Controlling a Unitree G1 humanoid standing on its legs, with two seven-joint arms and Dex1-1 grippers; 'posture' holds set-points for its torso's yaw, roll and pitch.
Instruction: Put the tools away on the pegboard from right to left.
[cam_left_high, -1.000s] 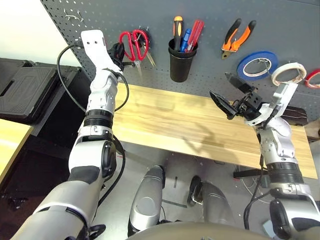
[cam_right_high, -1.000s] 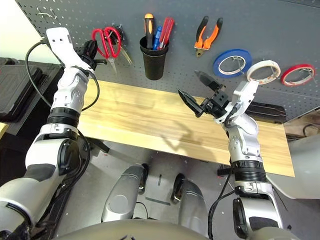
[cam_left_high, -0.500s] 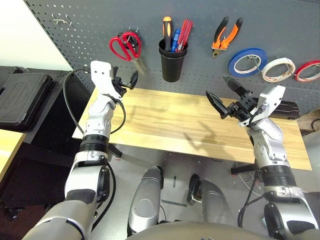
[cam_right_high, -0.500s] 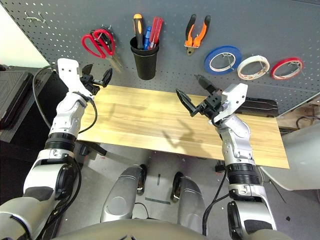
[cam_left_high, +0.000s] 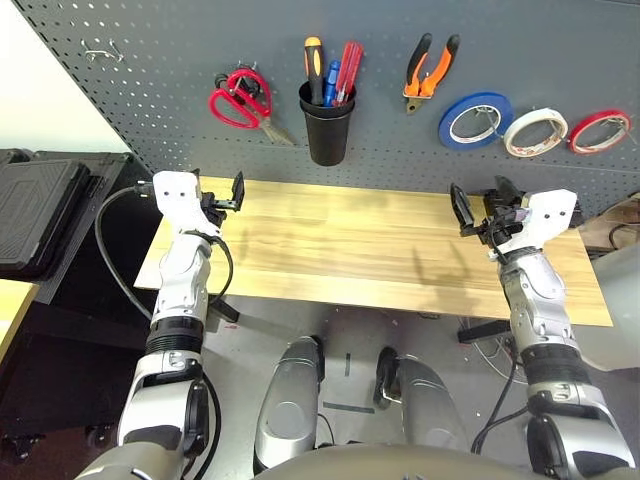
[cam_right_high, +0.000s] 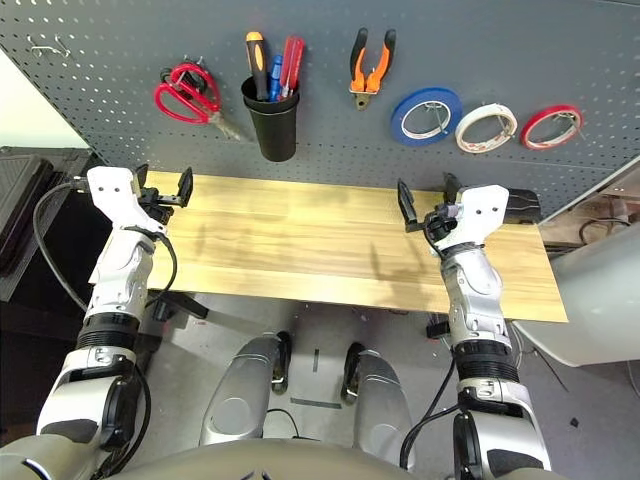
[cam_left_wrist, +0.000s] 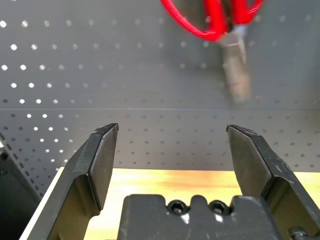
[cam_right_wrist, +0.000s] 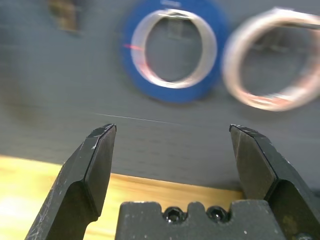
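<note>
The red-handled scissors (cam_left_high: 240, 100) hang at the left of the pegboard (cam_left_high: 160, 70), and they show too in the left wrist view (cam_left_wrist: 220, 20). The black cup (cam_left_high: 327, 125) holds the screwdriver (cam_left_high: 314, 65) among other tools. The pliers (cam_left_high: 428, 70) hang right of the cup, and the white tape ring (cam_left_high: 534, 132) hangs further right (cam_right_wrist: 272, 65). My left gripper (cam_left_high: 222, 192) is open and empty over the bench's left end, below the scissors. Over the bench's right end, my right gripper (cam_left_high: 480, 200) is also open and empty, facing the tape rings.
A blue tape ring (cam_left_high: 478, 120) and a red tape ring (cam_left_high: 600, 130) flank the white one. The pale wooden bench top (cam_left_high: 370, 240) lies bare between my arms. A black case (cam_left_high: 35, 210) sits off the bench to the left.
My left gripper opened off the scissors, left them hanging on the pegboard, and dropped to the bench's left end. My right arm lowered and drew back to the right. The camera view shifted.
</note>
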